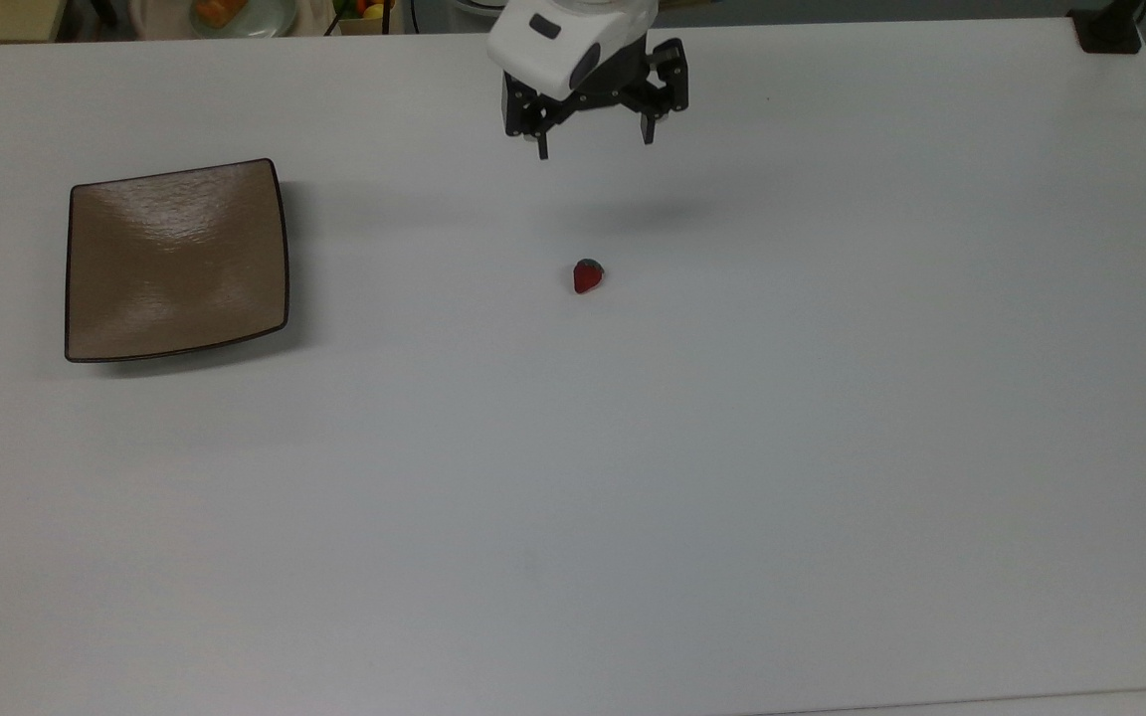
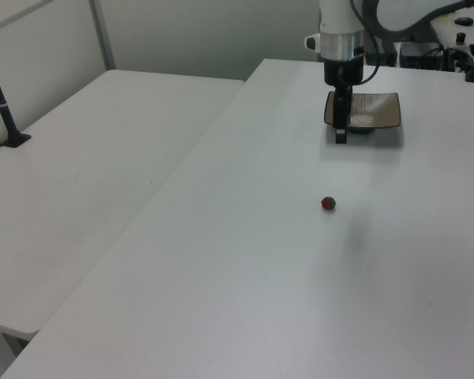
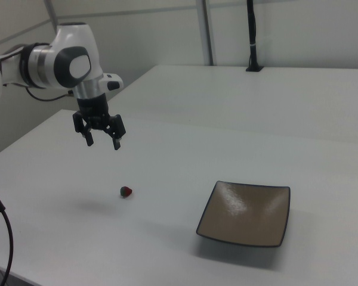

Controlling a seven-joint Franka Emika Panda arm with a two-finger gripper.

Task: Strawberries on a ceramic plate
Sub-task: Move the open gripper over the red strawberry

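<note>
Down at the near edge of the bench [image 1: 573,557] there's just a broad white top, with a second white table [image 2: 87,181] butted alongside it on the left view's left. Coming in from there, here's the strawberry [image 1: 587,276], small and red with a green cap, lying on its own in the open middle of the bench, touching nothing; in the left view it's a little red dot [image 2: 328,204], and in the right view it sits [image 3: 126,192] out toward the right view's left. The ceramic plate [image 1: 86,338] is well apart from it, over by the top view's left edge: square, glossy tan-brown, thin dark rim, flat on the bench and bare inside. You can see its dished centre catching the light in the right view [image 3: 227,235], and in the left view [image 2: 391,118] it lies beyond the berry, partly behind the arm.

Further back now, toward the far edge in the top view, the gripper [image 1: 596,147] hangs in the air above the bench, fingers pointing down and spread wide with nothing between them. The right view shows it clearly [image 3: 102,143], up off the surface and clear of the berry, with its soft shadow [image 1: 653,214] on the bench to the left of the fruit. Beyond the far edge, a round pale dish [image 1: 235,18] with orange food, and a black post base [image 1: 1108,35] on the far corner at the top view's right.
</note>
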